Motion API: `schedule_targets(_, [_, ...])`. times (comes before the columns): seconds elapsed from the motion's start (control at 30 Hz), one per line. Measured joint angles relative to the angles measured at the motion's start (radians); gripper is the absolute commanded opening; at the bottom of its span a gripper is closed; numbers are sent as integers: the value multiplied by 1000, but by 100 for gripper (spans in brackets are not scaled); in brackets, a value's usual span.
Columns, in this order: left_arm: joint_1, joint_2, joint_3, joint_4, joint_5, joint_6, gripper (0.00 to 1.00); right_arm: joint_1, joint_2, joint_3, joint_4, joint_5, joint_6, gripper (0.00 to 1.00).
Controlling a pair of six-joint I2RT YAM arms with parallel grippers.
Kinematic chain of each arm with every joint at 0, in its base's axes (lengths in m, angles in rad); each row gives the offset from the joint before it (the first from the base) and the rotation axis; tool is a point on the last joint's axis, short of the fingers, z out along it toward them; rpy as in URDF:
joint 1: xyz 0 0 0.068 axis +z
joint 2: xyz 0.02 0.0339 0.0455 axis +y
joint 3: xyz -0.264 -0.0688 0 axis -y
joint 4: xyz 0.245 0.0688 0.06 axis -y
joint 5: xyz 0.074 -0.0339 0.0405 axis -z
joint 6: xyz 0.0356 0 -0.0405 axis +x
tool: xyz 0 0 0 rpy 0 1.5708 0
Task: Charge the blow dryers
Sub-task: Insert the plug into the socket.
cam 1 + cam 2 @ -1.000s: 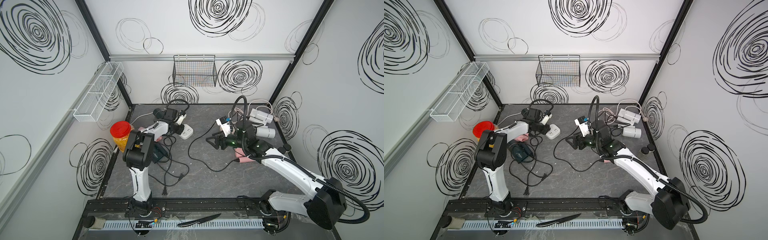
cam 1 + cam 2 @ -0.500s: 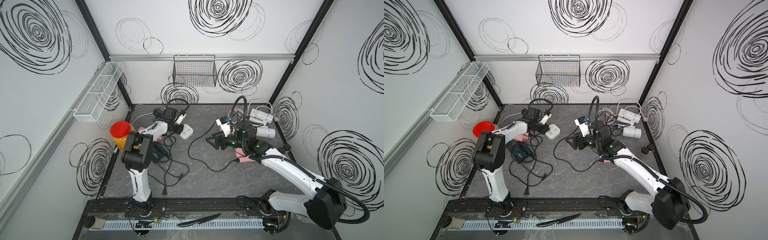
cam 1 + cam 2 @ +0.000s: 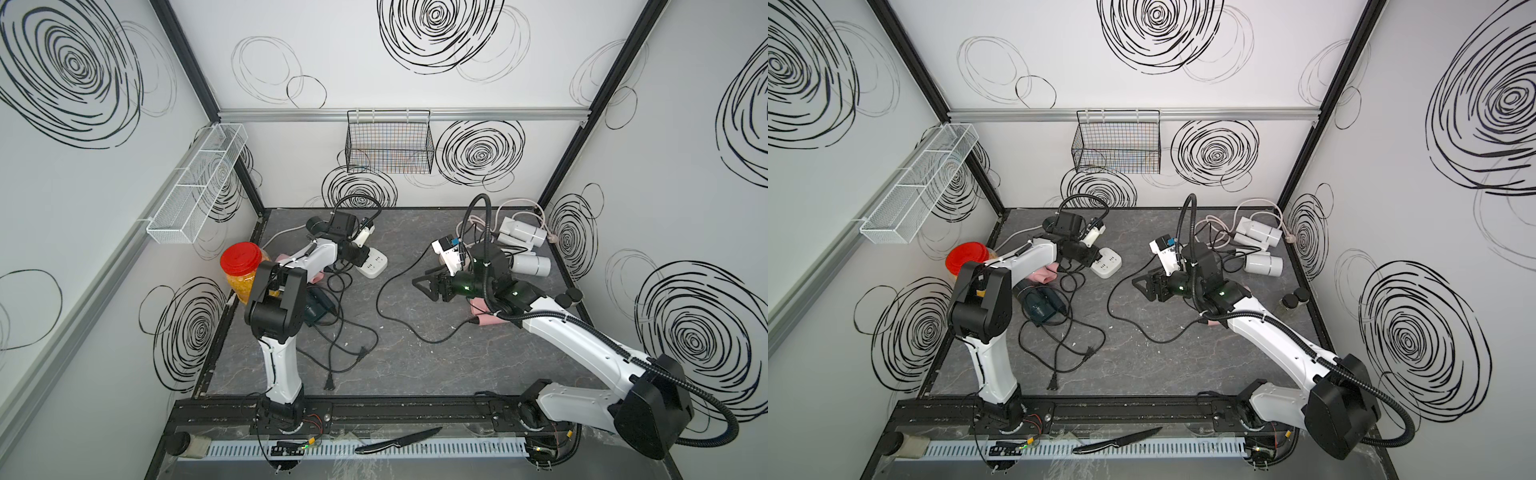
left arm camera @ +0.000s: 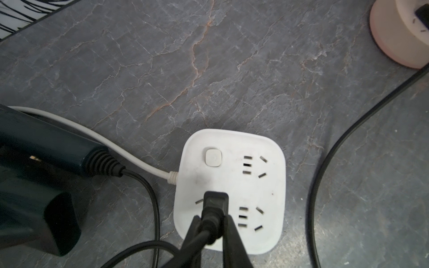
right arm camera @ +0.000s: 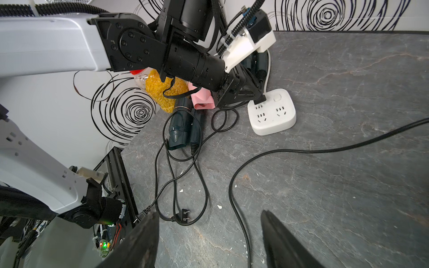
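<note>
Bright even light, soft shadows, warped edges.

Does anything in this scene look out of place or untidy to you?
Yes. A black knife lies on the slotted duct in front of the table; it seems unrelated to charging. Black cords lie tangled beside the dark teal dryer, and two loose plugs lie unplugged on the table.

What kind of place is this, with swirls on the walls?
Probably a robot test booth, not a home: left arm and right arm bolted to a rail, swirl-printed walls boxing in one small table.
</note>
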Motion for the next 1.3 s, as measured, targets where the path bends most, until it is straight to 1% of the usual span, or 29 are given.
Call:
schedule_targets(0.33, [-15,18,20,-13,-54,19,12,0,-2,-2,-14,10,0,72])
schedule_targets(0.87, [10,-5,-6,-19,-41,36,12,0,-2,-3,-19,13,0,72])
schedule_targets(1.3, [10,-20,-12,-30,-40,39,13,0,-5,-10,-18,15,0,72])
